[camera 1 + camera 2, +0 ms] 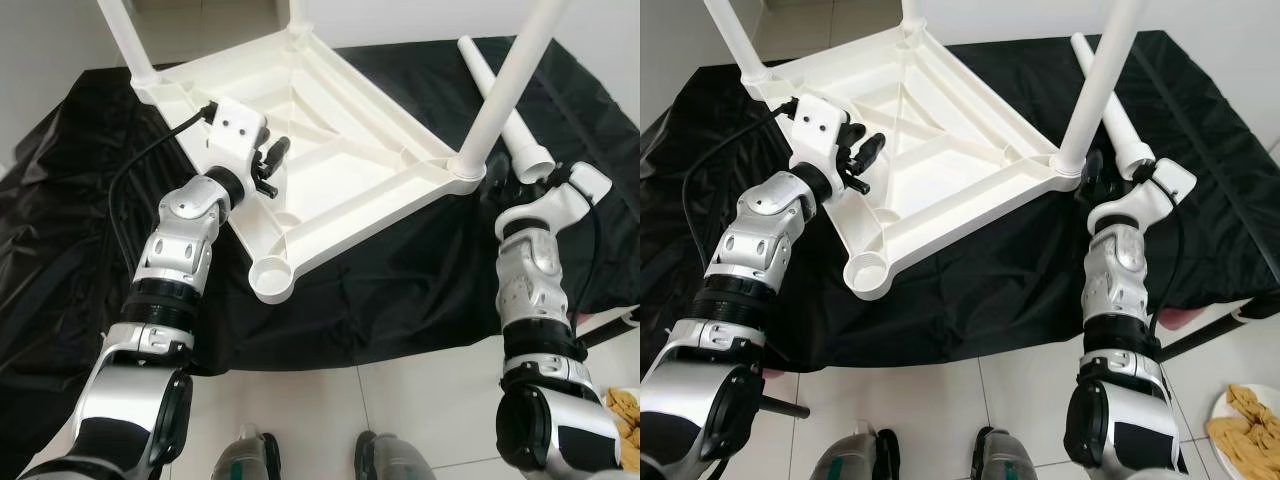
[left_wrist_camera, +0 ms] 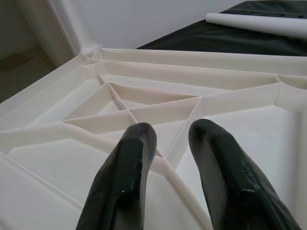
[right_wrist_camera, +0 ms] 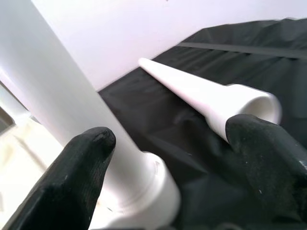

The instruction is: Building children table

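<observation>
A white plastic children's table [image 1: 330, 150] lies upside down on a black cloth [image 1: 420, 270]. Three white legs stand up from its corners, one of them at the right corner [image 1: 497, 95]. The near corner socket [image 1: 272, 277] holds no leg. A loose white leg [image 1: 505, 115] lies on the cloth to the right. My left gripper [image 1: 268, 167] hovers over the ribbed underside near the left edge, its fingers [image 2: 129, 167] slightly apart with nothing between them. My right gripper [image 3: 172, 139] is open wide beside the base of the right fitted leg [image 3: 96, 139], with the loose leg's hollow end [image 3: 252, 103] just beyond.
The cloth drapes over a low surface onto a white tiled floor [image 1: 1020, 390]. A white dish with a crumpled yellow-brown cloth sits on the floor at the near right, next to a thin dark rod [image 1: 1210, 335]. My feet [image 1: 320, 462] stand at the cloth's front edge.
</observation>
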Controlling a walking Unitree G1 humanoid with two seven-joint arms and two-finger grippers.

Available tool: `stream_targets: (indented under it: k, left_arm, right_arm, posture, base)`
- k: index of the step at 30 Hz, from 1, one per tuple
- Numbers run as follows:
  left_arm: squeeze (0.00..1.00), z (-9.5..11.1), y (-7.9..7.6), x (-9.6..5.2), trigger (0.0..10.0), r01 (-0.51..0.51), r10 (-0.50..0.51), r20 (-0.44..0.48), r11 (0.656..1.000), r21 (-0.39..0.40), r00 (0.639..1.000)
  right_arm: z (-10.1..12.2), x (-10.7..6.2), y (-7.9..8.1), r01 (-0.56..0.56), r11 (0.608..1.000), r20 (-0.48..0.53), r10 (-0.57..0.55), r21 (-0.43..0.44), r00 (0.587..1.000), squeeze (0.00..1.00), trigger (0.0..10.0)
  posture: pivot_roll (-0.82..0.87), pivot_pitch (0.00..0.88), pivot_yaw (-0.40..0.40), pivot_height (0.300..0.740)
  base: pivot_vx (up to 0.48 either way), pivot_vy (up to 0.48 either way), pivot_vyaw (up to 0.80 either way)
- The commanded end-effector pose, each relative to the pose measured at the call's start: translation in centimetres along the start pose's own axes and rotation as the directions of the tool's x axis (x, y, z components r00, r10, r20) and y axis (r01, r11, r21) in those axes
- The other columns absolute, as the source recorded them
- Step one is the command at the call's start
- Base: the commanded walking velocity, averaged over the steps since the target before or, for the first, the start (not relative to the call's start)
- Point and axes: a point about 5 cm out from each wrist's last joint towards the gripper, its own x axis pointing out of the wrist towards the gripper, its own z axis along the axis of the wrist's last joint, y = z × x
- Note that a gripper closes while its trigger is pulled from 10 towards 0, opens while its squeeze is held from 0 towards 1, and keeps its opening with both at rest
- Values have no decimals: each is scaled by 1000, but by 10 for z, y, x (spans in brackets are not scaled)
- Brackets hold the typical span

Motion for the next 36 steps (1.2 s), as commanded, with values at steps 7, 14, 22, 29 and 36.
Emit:
stream_targets:
  k: [7,14,22,29,36]
  left_arm:
    - [0,-4,1,-15,10000,-12,13,-48,1000,8,999]
    - [0,-7,-1,-29,10000,-13,15,-72,1000,16,997]
    - [0,-11,-2,-36,10000,-9,11,-111,1000,16,994]
    - [0,-11,-6,-40,10000,-3,5,-134,1000,13,991]
    - [0,-13,-7,-42,10000,1,1,-154,1000,10,988]
  right_arm:
    - [-3,6,-7,34,995,-16,-33,94,999,0,10000]
    - [3,12,-2,29,990,15,-31,135,999,0,10000]
    - [10,14,-5,20,975,70,-36,219,997,0,10000]
    - [21,17,-14,2,959,131,-41,283,990,0,10000]
    - [29,20,-23,4,943,165,-63,333,984,0,10000]
  posture:
    - [102,252,89,740]
    - [131,298,110,740]
    - [137,314,121,740]
    - [138,321,129,740]
    - [132,314,136,740]
  base:
    - [0,0,0]
    - [0,0,0]
    - [0,0,0]
    - [0,0,0]
    - [0,0,0]
